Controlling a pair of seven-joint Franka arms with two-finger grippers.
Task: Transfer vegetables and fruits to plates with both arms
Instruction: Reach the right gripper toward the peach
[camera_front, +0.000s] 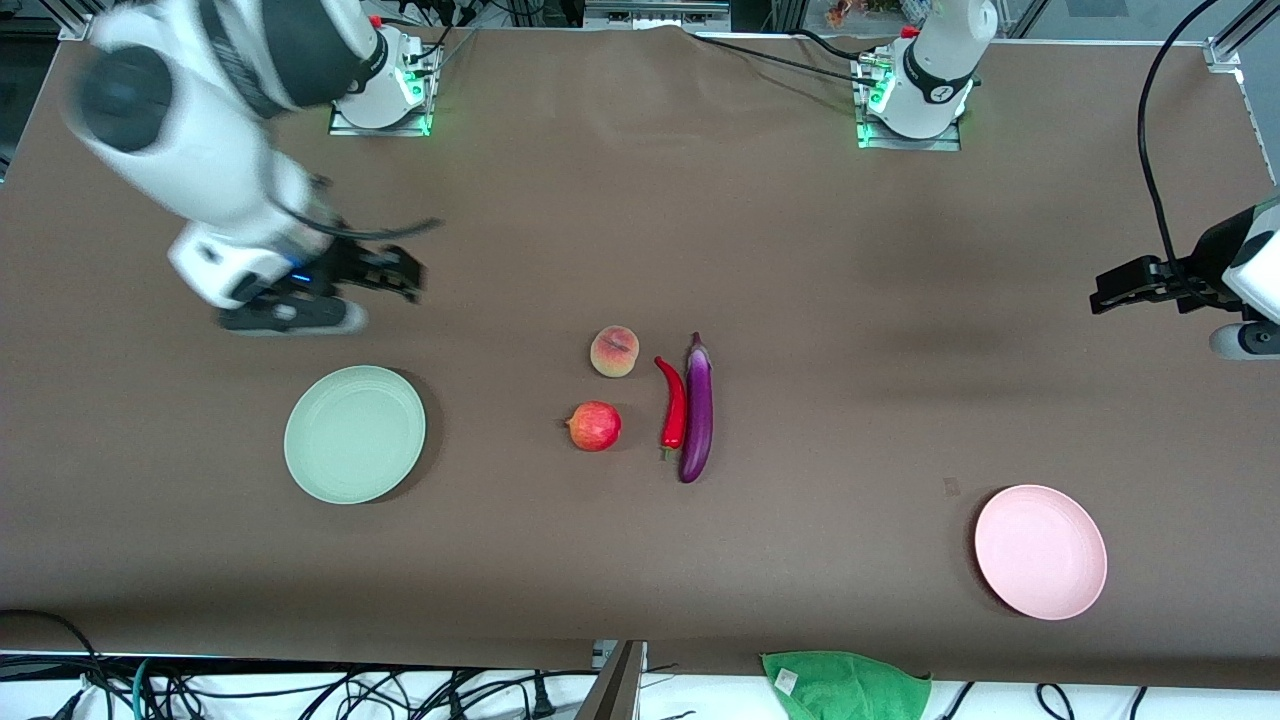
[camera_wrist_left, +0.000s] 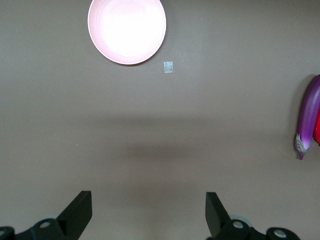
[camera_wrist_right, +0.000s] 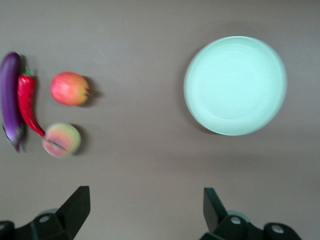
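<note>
Vegetables and fruits lie grouped mid-table, none on a plate. Right gripper (camera_front: 385, 272), fingers apart and empty, hangs over bare table near the mint green plate (camera_front: 354, 434). Left gripper (camera_front: 1125, 285), fingers apart and empty, hangs over the left arm's end of the table; the pink plate (camera_front: 1040, 551) lies nearer the front camera. Peach (camera_front: 614, 351) lies farther from the camera than the red fruit (camera_front: 594, 426); chili pepper (camera_front: 674, 403) touches the eggplant (camera_front: 697, 410).

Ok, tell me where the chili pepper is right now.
In the front view the chili pepper lies mid-table, right beside the eggplant, which is toward the left arm's end, with the peach and the red fruit toward the right arm's end.
</note>
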